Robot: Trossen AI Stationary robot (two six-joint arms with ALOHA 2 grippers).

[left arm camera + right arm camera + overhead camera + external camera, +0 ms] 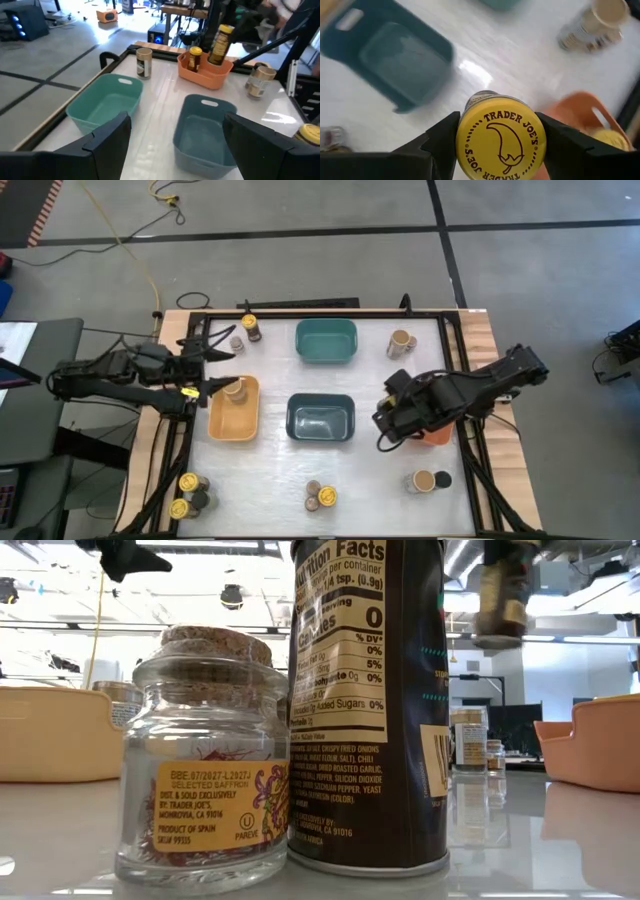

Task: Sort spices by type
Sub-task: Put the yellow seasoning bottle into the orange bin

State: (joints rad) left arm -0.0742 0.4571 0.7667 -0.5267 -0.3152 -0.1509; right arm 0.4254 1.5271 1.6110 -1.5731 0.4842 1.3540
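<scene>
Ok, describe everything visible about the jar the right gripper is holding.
The yellow-lidded jar is clamped between the right gripper's two dark fingers. Its round lid reads "Trader Joe's" around a dark chili-pepper drawing. The left wrist view shows it upright, with dark contents, held above the table beside the orange bin, which already holds a similar jar.

Clear glass jar (205, 775), cork stopper (216, 644); glossy white tabletop (520, 840)

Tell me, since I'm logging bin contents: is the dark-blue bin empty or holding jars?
Empty. The dark-blue bin shows only its bare floor from above and in the left wrist view; no jars inside.
</scene>
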